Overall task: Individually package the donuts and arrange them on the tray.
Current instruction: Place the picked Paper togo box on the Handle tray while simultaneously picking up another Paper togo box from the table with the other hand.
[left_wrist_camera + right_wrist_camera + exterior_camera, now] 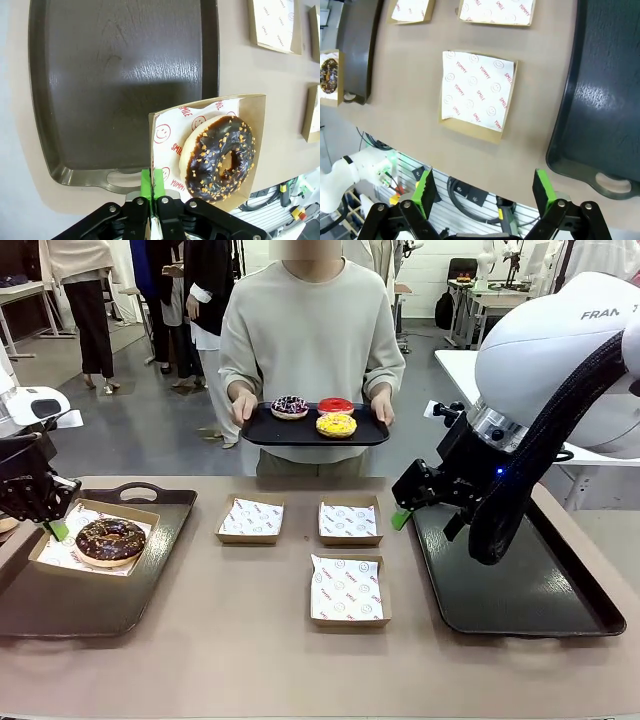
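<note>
Status: one of four packaged, none finally arranged as far as I can judge.

- Chocolate donut [110, 540] sits in a paper-lined box [122, 511] over the left tray [60, 612], at my left. My left jaws are closed on this box's left edge, green pads pinching cardboard and paper together. The box hangs above the tray.
- Purple donut [289, 406], red donut [335, 404] and yellow donut [336, 425] are unpackaged. They lie on a small black tray [262, 430] held by the person at the far side, well apart from either of my arms.
- Three empty boxes [250, 519] [350, 521] [346, 590] lie on the worktop [250, 660] between the two big trays: two in a far row, one nearer, below the right-hand one. All have paper liners in, ready to load.
- Right tray [540, 595] holds nothing.
- My right jaws are wide open, gripping nothing, hovering over the near-left part of the right tray, just beside the empty boxes.

Left to do, by my estimate: set down and release the first box, load three donuts into three boxes, then place those boxes on a tray.
</note>
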Controlling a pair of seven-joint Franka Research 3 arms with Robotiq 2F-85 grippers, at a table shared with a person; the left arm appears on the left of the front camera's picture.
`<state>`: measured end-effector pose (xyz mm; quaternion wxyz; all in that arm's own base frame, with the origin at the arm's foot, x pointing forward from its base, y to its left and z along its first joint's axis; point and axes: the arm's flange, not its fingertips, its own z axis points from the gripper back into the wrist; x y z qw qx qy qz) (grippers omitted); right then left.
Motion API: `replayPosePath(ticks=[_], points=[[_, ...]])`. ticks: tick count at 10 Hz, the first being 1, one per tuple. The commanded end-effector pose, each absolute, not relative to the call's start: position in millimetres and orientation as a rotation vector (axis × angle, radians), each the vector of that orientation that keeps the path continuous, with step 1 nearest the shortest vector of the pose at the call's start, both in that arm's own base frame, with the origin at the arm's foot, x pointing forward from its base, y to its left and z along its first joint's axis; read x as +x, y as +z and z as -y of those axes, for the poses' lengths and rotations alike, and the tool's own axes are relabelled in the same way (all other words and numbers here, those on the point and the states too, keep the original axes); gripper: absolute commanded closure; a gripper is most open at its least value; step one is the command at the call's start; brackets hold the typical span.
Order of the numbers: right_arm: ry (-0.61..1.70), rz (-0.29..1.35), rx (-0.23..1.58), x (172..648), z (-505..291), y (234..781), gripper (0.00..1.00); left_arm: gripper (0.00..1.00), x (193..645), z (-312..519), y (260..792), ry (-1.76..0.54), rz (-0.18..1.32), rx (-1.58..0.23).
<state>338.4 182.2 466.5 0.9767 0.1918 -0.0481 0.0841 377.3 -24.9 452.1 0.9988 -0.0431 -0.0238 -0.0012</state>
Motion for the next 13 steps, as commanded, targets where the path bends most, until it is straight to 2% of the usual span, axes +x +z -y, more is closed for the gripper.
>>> replayPosePath(ticks=[1,3,6,9,13], points=[[0.152,0.108,0.299,337,-192,459,0.00,0.99,377,25,452,-0.002,0.048,-0.086],[0.132,0.085,0.150,350,-230,447,0.00,0.99,378,15,449,-0.015,0.071,-0.059],[0.098,0.008,0.038,376,-272,414,0.00,0.99,382,4,431,-0.077,0.057,-0.038],[0.033,0.052,-0.048,385,-287,371,0.00,0.99,388,-2,401,-0.116,0.050,-0.093],[0.046,0.117,0.082,381,-285,339,0.00,0.99,389,-4,379,-0.116,0.044,-0.125]])
